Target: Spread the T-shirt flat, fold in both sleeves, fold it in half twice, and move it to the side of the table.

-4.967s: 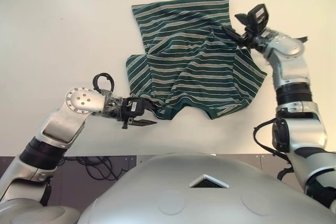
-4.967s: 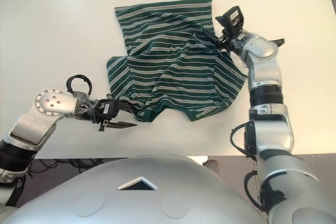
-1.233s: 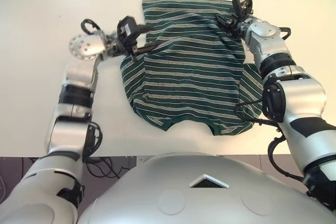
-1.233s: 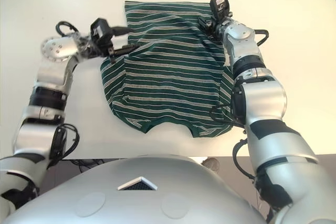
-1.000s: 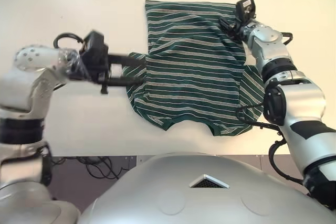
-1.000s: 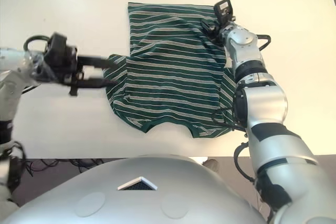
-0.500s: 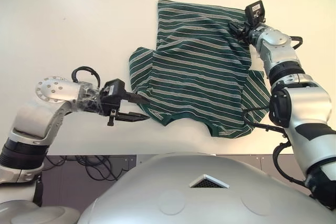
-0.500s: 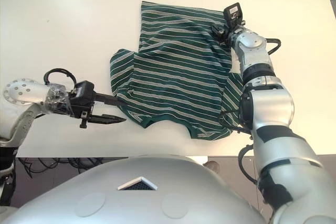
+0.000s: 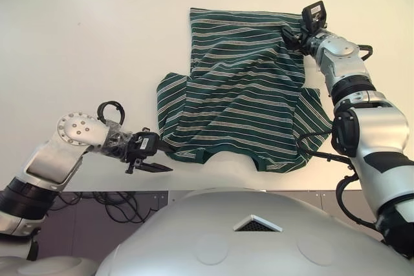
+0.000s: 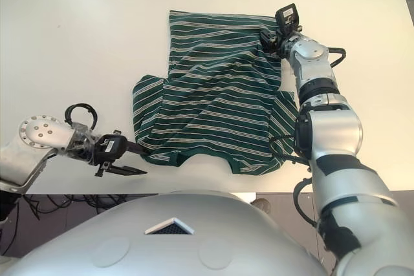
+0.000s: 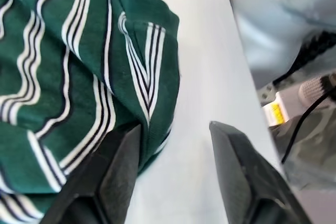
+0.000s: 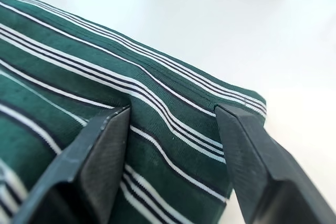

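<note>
At the near left corner of the T-shirt (image 9: 242,88) my left jaws gape; my right jaws straddle its far right hem, unclenched — spreading, I judge — next: pinch both, pull flat.

Green T-shirt (image 9: 239,88) striped white and black; table (image 9: 97,43) seemingly white.

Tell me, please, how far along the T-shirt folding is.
Done: the T-shirt lies mostly open on the table, though rumpled. In hand: the open left gripper is at its near corner, the open right gripper at its far corner. Left: sleeves, both half folds, moving it aside.
</note>
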`<state>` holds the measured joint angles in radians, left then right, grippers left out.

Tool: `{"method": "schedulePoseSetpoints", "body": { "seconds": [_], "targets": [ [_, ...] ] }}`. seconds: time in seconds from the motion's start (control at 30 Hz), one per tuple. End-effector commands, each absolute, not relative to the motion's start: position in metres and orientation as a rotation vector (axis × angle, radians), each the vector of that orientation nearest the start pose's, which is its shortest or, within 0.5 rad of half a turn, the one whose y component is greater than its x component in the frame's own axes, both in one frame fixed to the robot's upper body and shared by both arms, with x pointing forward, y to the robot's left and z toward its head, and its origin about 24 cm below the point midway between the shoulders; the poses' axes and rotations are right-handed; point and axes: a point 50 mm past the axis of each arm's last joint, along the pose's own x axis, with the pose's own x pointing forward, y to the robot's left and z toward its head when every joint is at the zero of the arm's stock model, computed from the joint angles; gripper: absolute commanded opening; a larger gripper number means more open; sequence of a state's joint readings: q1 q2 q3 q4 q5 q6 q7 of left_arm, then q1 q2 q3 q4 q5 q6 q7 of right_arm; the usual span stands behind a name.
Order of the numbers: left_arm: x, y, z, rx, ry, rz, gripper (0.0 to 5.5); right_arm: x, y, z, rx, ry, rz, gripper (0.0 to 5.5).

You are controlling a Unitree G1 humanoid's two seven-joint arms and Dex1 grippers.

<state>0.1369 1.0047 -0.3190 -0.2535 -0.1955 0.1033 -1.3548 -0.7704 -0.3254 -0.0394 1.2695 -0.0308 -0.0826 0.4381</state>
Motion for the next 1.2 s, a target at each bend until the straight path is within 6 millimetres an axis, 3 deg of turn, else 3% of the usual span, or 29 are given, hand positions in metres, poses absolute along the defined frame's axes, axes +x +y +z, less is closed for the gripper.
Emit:
{"method": "schedulePoseSetpoints", "body": {
  "seconds": [0.03, 0.2, 0.3, 0.4, 0.5, 0.57, 0.7, 0.83, 0.9, 0.97, 1.07, 1.2],
  "targets": [
    [0.166, 0.208, 0.037, 0.522, 0.71, -1.552, 2.24, 0.347, -0.207, 0.017, -0.049, 0.429, 0.451, 2.81],
    [0.161, 0.197, 0.038, 0.452, 0.697, -1.566, 2.27, 0.348, -0.214, 0.032, -0.045, 0.376, 0.544, 3.58],
    [0.165, 0.195, 0.042, 0.43, 0.669, -1.529, 2.27, 0.345, -0.239, 0.054, -0.11, 0.26, 0.49, 3.81],
    [0.161, 0.193, 0.049, 0.407, 0.677, -1.557, 2.27, 0.298, -0.26, 0.073, -0.08, 0.227, 0.537, 3.81],
    [0.153, 0.196, 0.051, 0.413, 0.69, -1.56, 2.27, 0.253, -0.26, 0.099, -0.015, 0.233, 0.621, 3.81],
    [0.157, 0.195, 0.068, 0.314, 0.644, -1.538, 2.27, 0.233, -0.261, 0.098, -0.061, 0.298, 0.609, 3.81],
    [0.163, 0.201, 0.088, 0.268, 0.646, -1.574, 2.27, 0.238, -0.269, 0.084, -0.034, 0.332, 0.484, 3.81],
    [0.172, 0.207, 0.105, 0.181, 0.652, -1.536, 2.93, 0.24, -0.269, 0.083, -0.037, 0.341, 0.46, 3.82],
    [0.219, 0.207, 0.131, -0.024, 0.417, -1.368, 3.07, 0.25, -0.27, 0.079, -0.04, 0.335, 0.423, 3.82],
    [0.285, 0.196, 0.145, -0.045, 0.188, -1.058, 3.07, 0.275, -0.266, 0.071, -0.082, 0.32, 0.371, 3.82],
    [0.344, 0.171, 0.113, 0.232, 0.225, -0.731, 3.07, 0.314, -0.251, 0.061, -0.098, 0.318, 0.327, 3.82],
    [0.377, 0.14, 0.07, 0.301, 0.356, -0.489, 3.07, 0.337, -0.229, 0.045, -0.051, 0.353, 0.322, 3.82]
  ]
}}
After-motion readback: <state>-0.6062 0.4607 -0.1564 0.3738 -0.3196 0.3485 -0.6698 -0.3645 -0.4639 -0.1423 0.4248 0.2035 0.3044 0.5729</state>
